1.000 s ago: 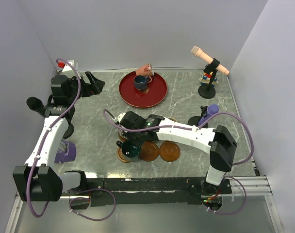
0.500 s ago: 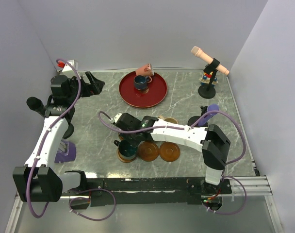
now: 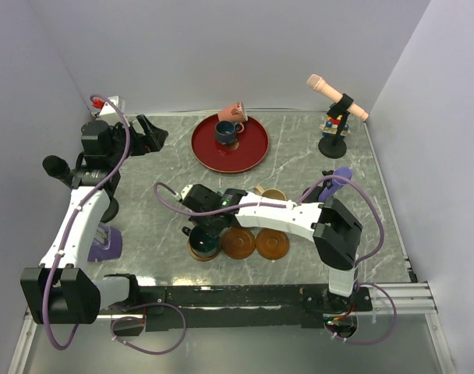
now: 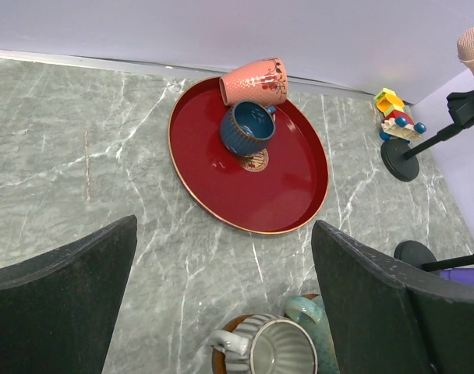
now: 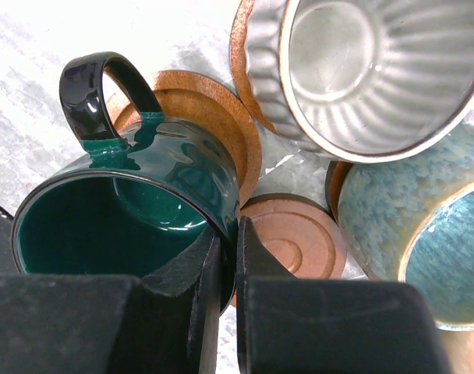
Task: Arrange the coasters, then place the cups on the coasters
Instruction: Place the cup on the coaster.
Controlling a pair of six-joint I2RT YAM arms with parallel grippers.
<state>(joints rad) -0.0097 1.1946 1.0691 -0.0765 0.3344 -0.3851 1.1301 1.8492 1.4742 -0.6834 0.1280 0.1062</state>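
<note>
My right gripper (image 5: 235, 243) is shut on the rim of the dark green cup (image 5: 128, 210), which hangs over the front-left coaster (image 5: 210, 117). In the top view that cup (image 3: 204, 243) sits left of two bare coasters (image 3: 238, 243) (image 3: 272, 244). One of these two (image 5: 295, 238) lies beside the fingers. The grey ribbed cup (image 5: 362, 70) and the teal cup (image 5: 416, 226) each stand on a coaster. The dark blue cup (image 4: 249, 128) stands on the red plate (image 4: 291, 195), and the pink cup (image 4: 255, 80) lies on its side at the rim. My left gripper (image 4: 221, 296) is open, high at the back left.
A peach microphone (image 3: 338, 97) on a black stand (image 3: 333, 146) and toy blocks (image 3: 333, 123) occupy the back right corner. A purple microphone (image 3: 340, 178) stands right of the cups. A purple object (image 3: 104, 245) lies near the left arm.
The right arm has shifted a little left and down with the dark green cup. The left arm has not moved.
</note>
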